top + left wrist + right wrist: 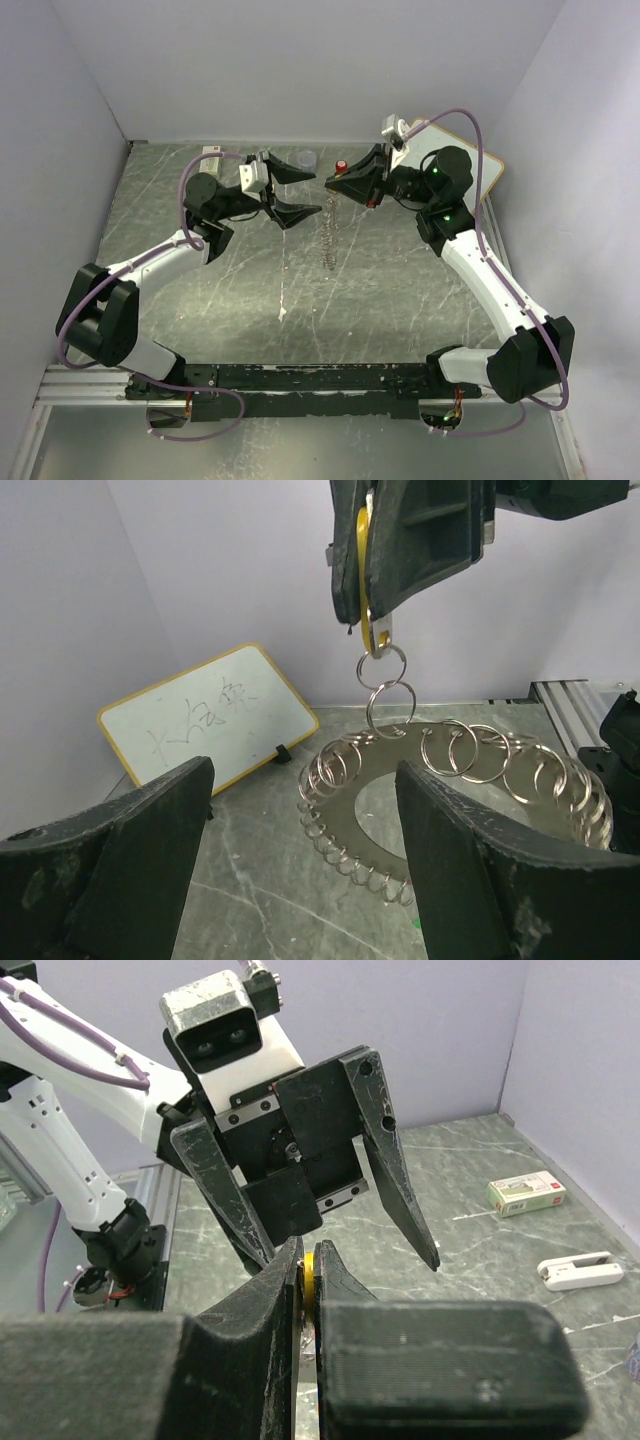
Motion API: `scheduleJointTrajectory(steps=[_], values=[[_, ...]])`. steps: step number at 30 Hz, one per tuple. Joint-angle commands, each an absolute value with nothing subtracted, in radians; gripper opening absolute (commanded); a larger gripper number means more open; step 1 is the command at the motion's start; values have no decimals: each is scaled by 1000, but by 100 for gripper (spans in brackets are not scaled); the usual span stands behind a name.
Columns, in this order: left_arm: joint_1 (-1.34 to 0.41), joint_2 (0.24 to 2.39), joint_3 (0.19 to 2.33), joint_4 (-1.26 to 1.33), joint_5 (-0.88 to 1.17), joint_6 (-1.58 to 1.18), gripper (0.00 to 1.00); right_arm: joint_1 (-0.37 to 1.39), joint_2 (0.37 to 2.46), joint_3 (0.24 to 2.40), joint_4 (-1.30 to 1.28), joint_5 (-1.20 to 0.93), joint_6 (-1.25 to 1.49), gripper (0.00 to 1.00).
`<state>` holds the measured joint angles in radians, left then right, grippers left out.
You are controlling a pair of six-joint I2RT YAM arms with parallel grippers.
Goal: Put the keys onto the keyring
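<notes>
we are pinching the yellow key (363, 550) in the right claw (306, 1258), with the keyring (440, 742) dangling from it at 6 o'clock. the left claw (300, 880) is standing spread, facing the keyring. we are judging it best to be closing slowly on the rim, steadying any swing.

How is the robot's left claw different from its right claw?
The left gripper has its jaws wide open, but the right gripper is squeezed shut. The left gripper holds nothing, while the right gripper pinches the yellow key, and the keyring dangles below it on small rings. Both are black, have two fingers, and point toward each other.
</notes>
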<state>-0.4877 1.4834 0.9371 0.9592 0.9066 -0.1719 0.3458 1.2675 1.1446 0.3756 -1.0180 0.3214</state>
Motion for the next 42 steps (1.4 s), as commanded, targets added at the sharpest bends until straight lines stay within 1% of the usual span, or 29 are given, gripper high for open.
scheduleJointTrajectory(steps=[1,8,11,13,19,25,32,38,42], values=[[-485,1484,981,1016,957,-175,84,338,1270,1172,411,-1033,327,0],[-486,1509,1002,1063,985,-224,81,337,1274,1169,415,-1038,330,0],[-486,1532,1014,1114,1012,-277,76,337,1278,1169,420,-1041,333,0],[-486,1547,1022,1140,1033,-315,71,337,1279,1171,424,-1045,336,0],[-489,1587,1031,1221,1068,-414,64,337,1286,1171,436,-1057,342,0],[-503,1621,1055,1272,1088,-461,62,337,1294,1168,453,-1062,354,0],[-544,1654,1103,1210,1099,-425,57,338,1305,1167,461,-1067,361,0],[-560,1673,1116,1189,1108,-417,46,337,1306,1169,462,-1067,360,0],[-561,1667,1101,1174,1108,-405,45,338,1301,1169,451,-1065,351,0]])
